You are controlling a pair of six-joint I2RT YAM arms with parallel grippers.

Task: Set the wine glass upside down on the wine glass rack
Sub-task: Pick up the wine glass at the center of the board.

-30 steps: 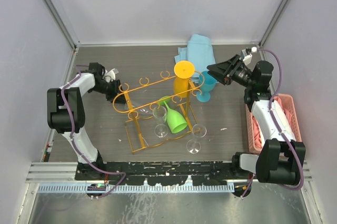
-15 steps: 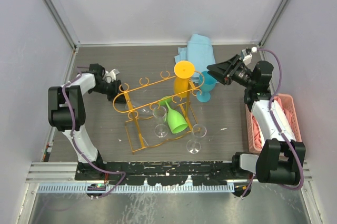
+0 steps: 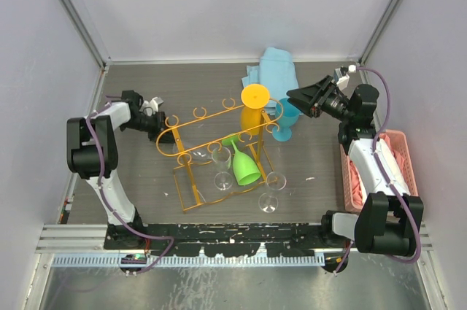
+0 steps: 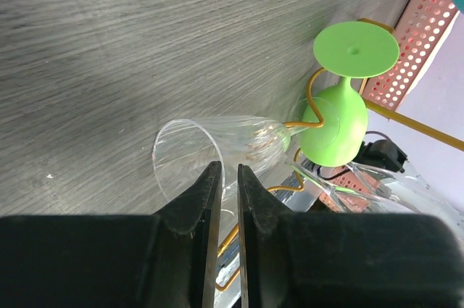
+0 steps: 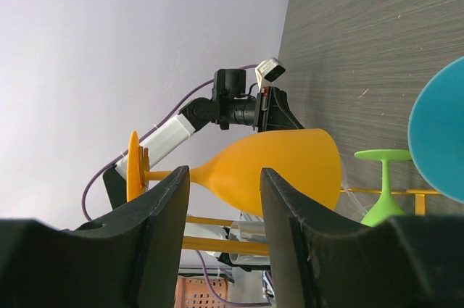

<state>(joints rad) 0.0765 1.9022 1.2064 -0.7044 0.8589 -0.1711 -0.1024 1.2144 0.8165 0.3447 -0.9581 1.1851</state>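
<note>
Left wrist: wine glass [image 4: 217,145] rim pinched by narrow left jaws, to be seated gently on wine glass rack [image 4: 310,98]; right jaws parted, empty

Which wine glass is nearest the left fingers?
The clear glass at the rack's left end: its rim sits between the left fingers; the others are farther right.

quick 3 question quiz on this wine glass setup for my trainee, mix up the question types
1. True or false: the orange glass hangs upside down on the wine glass rack.
2. Which glass has its rim between the left end effector fingers? A green, B clear wine glass, C blue.
3. Fill in: the right end effector has its jaws ___.
Key: 1 true; 2 B; 3 open.
</note>
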